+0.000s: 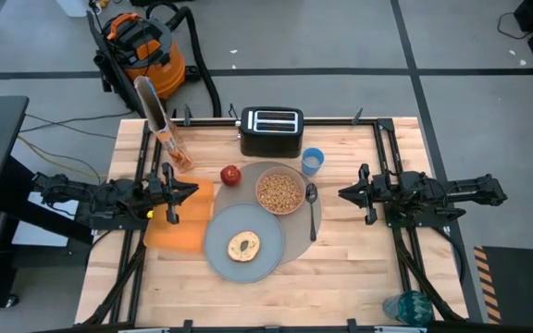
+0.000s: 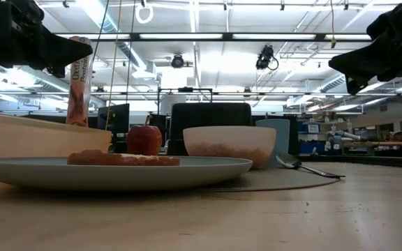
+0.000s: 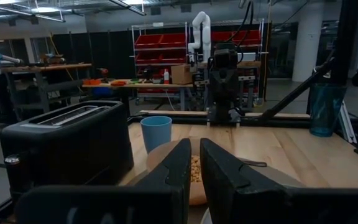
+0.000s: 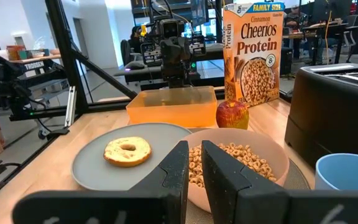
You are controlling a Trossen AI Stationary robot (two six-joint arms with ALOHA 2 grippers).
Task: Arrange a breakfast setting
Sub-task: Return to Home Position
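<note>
A round grey placemat (image 1: pixel 248 190) lies mid-table. On it rest a grey-blue plate (image 1: pixel 218 252) bearing round toasted bread (image 1: pixel 243 245), a pale pink bowl (image 1: pixel 279 170) filled with cereal rings, and a metal spoon (image 1: pixel 312 208) to the bowl's right. A red apple (image 1: pixel 230 174) stands at the mat's far left rim and a small blue cup (image 1: pixel 312 161) at its far right. An orange container stands left of the plate. My left gripper (image 1: pixel 193 191) hovers shut above the container. My right gripper (image 1: pixel 342 193) hovers shut right of the spoon. Both point level toward the mat.
A black toaster (image 1: pixel 271 130) stands at the far edge behind the bowl. A cereal box (image 1: pixel 160 120) stands at the far left. A teal object (image 1: pixel 410 308) sits at the near right corner. Bare wood lies along the near edge.
</note>
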